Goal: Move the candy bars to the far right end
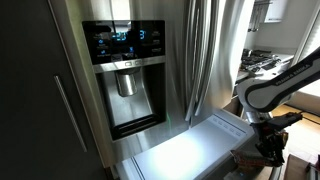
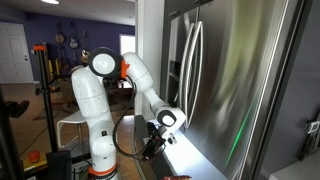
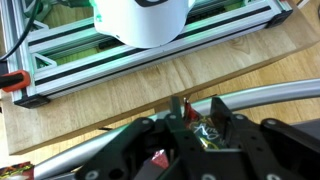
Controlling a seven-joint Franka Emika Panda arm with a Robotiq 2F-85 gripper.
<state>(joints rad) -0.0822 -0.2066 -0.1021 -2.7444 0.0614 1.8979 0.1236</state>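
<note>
In the wrist view my gripper (image 3: 198, 108) is opening around a candy bar (image 3: 203, 128), greenish-brown with a red tip sticking up between the fingers. A small reddish piece (image 3: 155, 157) shows through a gap in the gripper body; I cannot tell whether it is the dark reddish-brown bar. In an exterior view the gripper (image 1: 268, 140) hangs just past the far right end (image 1: 228, 124) of the pale white-grey panel (image 1: 185, 158). It also shows low beside the fridge in an exterior view (image 2: 155, 143). No bar shows on the panel.
The steel fridge with its black water dispenser recess (image 1: 128, 85) stands behind the panel. Below the gripper are a wooden board (image 3: 150, 85), an aluminium frame (image 3: 120, 55) and a curved grey rim (image 3: 270, 95). The white robot base (image 2: 113, 175) stands nearby.
</note>
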